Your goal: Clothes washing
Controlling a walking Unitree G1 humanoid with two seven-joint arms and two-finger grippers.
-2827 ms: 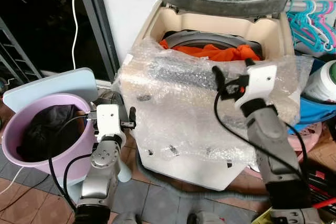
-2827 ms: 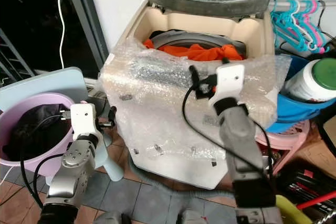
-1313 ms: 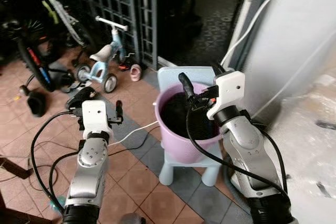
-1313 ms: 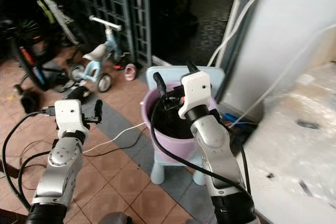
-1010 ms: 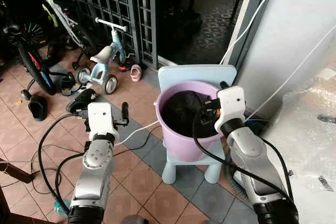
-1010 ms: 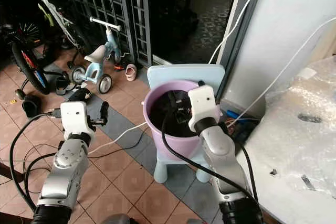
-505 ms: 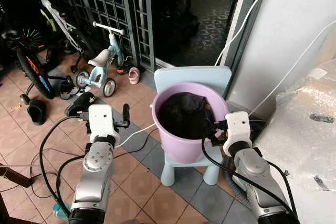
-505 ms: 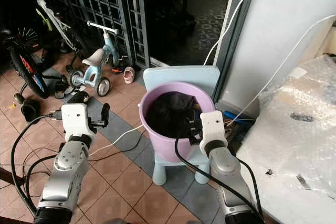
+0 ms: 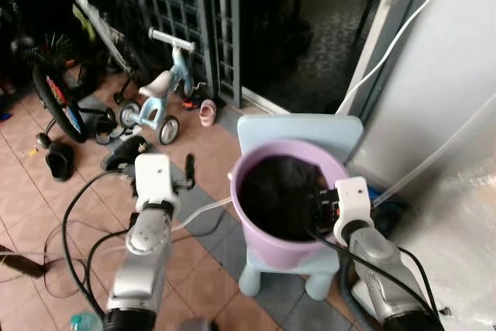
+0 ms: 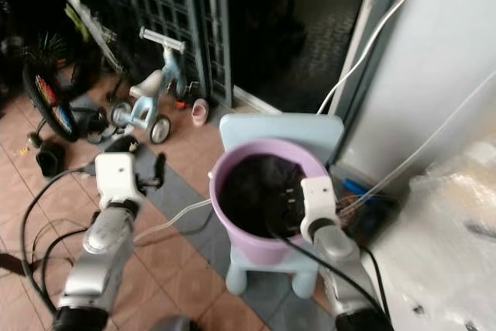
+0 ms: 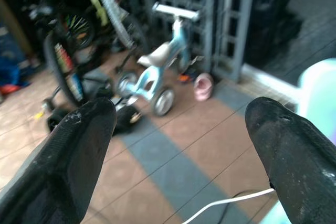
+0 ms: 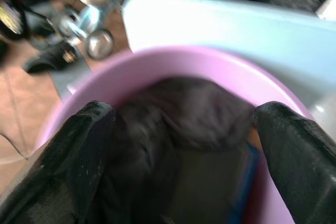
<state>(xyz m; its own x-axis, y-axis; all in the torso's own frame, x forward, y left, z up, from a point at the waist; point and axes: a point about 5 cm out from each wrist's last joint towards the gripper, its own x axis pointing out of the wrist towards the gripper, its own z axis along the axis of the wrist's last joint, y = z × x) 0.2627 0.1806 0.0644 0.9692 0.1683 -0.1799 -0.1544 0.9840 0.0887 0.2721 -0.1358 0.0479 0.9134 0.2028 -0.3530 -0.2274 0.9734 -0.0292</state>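
A purple bucket (image 9: 266, 249) stands on a small light-blue chair (image 9: 298, 128). Dark clothes (image 9: 279, 190) fill the bucket. My right gripper (image 9: 319, 205) sits at the bucket's right rim, pointing in over the clothes. In the right wrist view the right gripper (image 12: 185, 114) is open, with the dark clothes (image 12: 178, 124) and the purple rim (image 12: 157, 60) between its fingers. My left gripper (image 9: 159, 170) hovers left of the bucket above the tiled floor. The left wrist view shows the left gripper (image 11: 181, 111) open and holding nothing.
The bubble-wrapped washing machine (image 10: 453, 215) stands at the right edge, against a white wall. A child's trike (image 9: 167, 91), a bicycle (image 9: 58, 91) and shoes lie to the left before a dark grille. A white cable (image 9: 205, 207) runs across the floor.
The view swung from the washing machine to the bucket. My right gripper came down from above the washing machine to the bucket's right rim. The left arm moved left at about the same height.
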